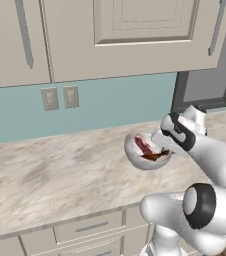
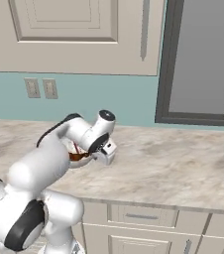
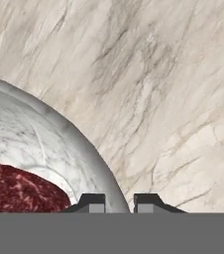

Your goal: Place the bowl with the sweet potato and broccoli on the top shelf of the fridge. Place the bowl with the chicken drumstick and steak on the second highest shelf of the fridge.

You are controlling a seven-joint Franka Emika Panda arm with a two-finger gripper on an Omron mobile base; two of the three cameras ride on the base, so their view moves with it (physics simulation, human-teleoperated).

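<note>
Marble counter [image 1: 60, 170], claw [image 3: 119, 201] pinching rim of white bowl [image 1: 137, 155], steak [image 1: 144, 145] inside, outlets [image 1: 60, 97] behind.

steak [image 3: 20, 191] in bowl [image 3: 59, 134], rim between jaws

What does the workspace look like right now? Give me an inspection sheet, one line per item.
Surface: marbled beige counter, bare apart from one bowl.
Job's things: whitish bowl on the counter near the arm, holding the red steak and the dark brown chicken drumstick. Fridge not in view, so no shelves are on show.
Clutter: nothing seen.
Grippers: gripper at the bowl's rim; the hand view shows one of the jaws inside the rim and one outside, the wall between them; whether they press on it cannot be told.
Cables: nothing seen.
Surroundings: cream wall cabinets, teal backsplash with two outlets, drawers under the counter.
</note>
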